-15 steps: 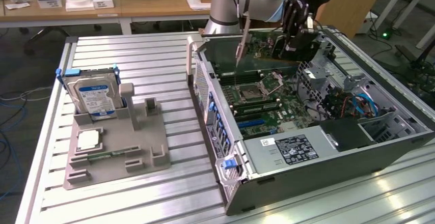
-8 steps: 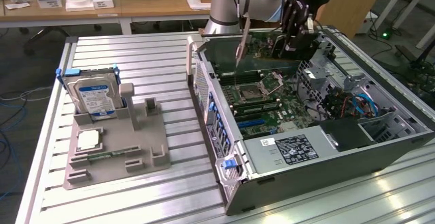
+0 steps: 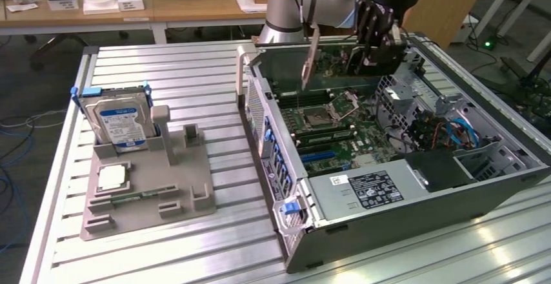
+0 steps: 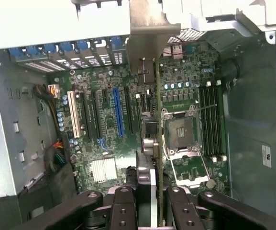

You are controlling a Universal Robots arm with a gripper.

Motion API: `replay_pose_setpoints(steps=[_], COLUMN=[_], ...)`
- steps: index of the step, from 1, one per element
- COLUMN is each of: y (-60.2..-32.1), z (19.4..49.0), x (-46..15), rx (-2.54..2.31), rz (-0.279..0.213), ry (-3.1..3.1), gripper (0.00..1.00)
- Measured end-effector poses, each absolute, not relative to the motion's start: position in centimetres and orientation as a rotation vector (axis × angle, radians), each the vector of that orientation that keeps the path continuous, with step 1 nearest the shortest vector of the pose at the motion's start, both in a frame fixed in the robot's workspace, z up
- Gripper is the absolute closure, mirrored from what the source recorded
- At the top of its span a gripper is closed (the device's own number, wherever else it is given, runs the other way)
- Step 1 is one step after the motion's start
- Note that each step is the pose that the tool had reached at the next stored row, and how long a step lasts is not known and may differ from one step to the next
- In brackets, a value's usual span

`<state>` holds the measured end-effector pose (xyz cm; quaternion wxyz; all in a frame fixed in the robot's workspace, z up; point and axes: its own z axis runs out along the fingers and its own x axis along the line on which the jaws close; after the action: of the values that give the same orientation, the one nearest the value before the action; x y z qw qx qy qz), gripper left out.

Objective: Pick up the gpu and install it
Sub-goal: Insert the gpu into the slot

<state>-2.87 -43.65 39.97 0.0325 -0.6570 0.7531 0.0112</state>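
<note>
Ribbed aluminium table [image 3: 172, 71], one open metal case [image 3: 413, 213] at the exterior view's right; inside, one black gripper [image 4: 154, 211] clamps the one thin, flat gpu [image 4: 147, 48] upright above the green motherboard [image 4: 109, 120].

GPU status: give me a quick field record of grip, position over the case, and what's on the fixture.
gpu: held on edge, bracket end away from the wrist, above the motherboard, not in a slot
gripper: shut on the gpu
case: side open, expansion slots empty
fixture: hard drive standing upright, small silver chip lying flat
</note>
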Motion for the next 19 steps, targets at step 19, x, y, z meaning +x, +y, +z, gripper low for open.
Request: replay_pose_setpoints(steps=[19], y=[-43.8], z=[37.8], x=[-2.9], rx=[-2.052], rz=[0.042], ry=[2.297], gripper=[0.72])
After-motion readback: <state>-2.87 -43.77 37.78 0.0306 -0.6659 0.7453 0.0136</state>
